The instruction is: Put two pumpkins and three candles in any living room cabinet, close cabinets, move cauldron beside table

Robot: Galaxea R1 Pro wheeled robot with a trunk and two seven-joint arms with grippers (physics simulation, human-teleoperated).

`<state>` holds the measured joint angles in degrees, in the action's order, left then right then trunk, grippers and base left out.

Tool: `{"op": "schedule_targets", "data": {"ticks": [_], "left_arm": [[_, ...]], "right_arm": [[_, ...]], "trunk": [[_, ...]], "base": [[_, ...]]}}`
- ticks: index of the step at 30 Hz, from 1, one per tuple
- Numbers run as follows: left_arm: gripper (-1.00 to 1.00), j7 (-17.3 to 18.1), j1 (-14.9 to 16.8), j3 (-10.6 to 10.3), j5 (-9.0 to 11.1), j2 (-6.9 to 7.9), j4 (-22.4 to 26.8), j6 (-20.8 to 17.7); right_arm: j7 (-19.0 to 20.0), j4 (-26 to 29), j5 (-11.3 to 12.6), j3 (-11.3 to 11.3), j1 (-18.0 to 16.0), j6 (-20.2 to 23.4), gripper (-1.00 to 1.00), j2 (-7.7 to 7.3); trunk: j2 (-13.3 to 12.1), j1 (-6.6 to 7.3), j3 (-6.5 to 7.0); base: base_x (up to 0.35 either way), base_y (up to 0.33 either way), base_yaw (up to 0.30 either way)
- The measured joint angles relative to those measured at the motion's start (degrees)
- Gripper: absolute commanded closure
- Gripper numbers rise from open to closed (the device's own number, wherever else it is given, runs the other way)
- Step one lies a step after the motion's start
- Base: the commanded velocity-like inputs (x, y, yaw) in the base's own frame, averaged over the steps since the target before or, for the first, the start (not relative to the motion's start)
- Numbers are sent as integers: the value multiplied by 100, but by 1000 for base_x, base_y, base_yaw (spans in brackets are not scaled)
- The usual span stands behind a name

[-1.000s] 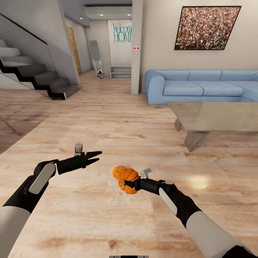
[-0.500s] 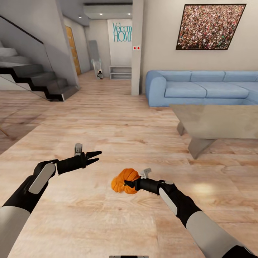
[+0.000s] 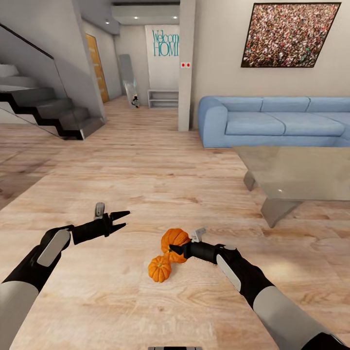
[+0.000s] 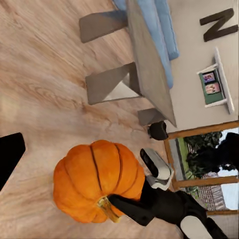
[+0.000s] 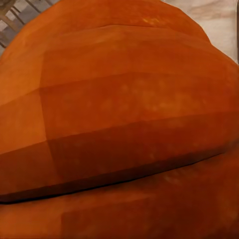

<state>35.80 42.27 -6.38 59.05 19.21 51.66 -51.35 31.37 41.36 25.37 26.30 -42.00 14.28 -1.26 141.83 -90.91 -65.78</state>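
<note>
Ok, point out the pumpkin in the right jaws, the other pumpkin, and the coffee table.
Held pumpkin [image 3: 175,239], head view, upper ribs.
Other pumpkin [image 3: 160,269], head view, body centre.
Coffee table [image 3: 301,170], head view, glassy top.

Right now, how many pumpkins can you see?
2. One pumpkin sits at the right gripper fingertips; the second pumpkin lies on the wooden floor just beside and nearer the robot.
</note>
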Motion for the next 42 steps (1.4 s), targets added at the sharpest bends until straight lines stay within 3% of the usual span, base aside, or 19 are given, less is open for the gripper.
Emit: {"op": "schedule_targets", "data": {"ticks": [4, 6, 8, 9, 11, 13, 15, 16, 18, 19, 22, 25, 39, 41, 42], "left_arm": [[-100, -24, 0, 55, -280, 46, -203, 22], [-100, -29, 0, 57, -834, 96, -292, 34], [-100, -29, 0, 63, -1263, 86, -526, 50], [-100, -29, 0, 61, -1437, 74, -662, 151], [-100, -29, 0, 46, -1538, 66, -811, 354], [-100, -30, -11, -24, -2141, 37, -1632, 602], [-100, -14, -16, -29, -2445, -7, -2262, 1064], [-100, -5, -18, -34, -2556, -33, -2607, 1469], [-100, -5, -19, -111, -2661, -175, -3166, 2082], [-100, -2, -18, -189, -2677, -216, -3267, 2186], [-100, 13, -18, -555, -2702, -280, -3402, 2342], [-100, 22, -17, -665, -2698, -296, -3421, 2370], [-100, 32, -17, -678, -2668, -286, -3464, 2384], [-100, 32, -17, -675, -2661, -285, -3491, 2385], [-100, 32, -17, -669, -2658, -282, -3502, 2385]], "right_arm": [[2, 23, 13, -23, -1, -5, 100, -34], [10, 53, 38, -38, -1, -4, 100, -40], [23, 71, 47, -50, 0, 2, 100, -41], [39, 82, 57, -59, 0, 20, 100, -43], [61, 96, 71, -72, 0, 46, 100, -53], [81, 131, 110, -82, -2, 73, 100, -56], [84, 143, 106, -76, -1, 75, 100, -48], [87, 148, 106, -74, -1, 75, 100, -41], [83, 150, 100, -65, -1, 75, 100, -28], [84, 150, 95, -64, -1, 74, 100, -27], [89, 151, 92, -61, -1, 73, 100, -31], [89, 156, 92, -48, -1, 80, 100, -26], [181, 324, 138, -66, -1, 89, 100, -55], [394, 331, 320, -134, -2, 95, 100, -56], [594, 334, 575, -192, -2, 103, 100, -56]], "trunk": [[0, 0, 0], [0, 0, 0], [0, 0, 0], [0, 0, 0], [0, 0, 0], [0, 0, 0], [0, 0, 0], [0, 0, 0], [0, 0, 0], [0, 0, 0], [0, 0, 0], [0, 0, 0], [0, 0, 0], [0, 1, 1], [0, 1, 1]], "base": [[330, 0, 0], [330, 0, 0], [330, 0, 0], [324, 0, 0], [219, 0, 0], [78, 0, 0], [215, 0, 0], [283, 0, 0], [317, 0, 0], [326, 0, 0], [330, 0, 0], [321, 0, 0], [46, 0, 0], [0, 0, 0], [0, 0, 0]]}}
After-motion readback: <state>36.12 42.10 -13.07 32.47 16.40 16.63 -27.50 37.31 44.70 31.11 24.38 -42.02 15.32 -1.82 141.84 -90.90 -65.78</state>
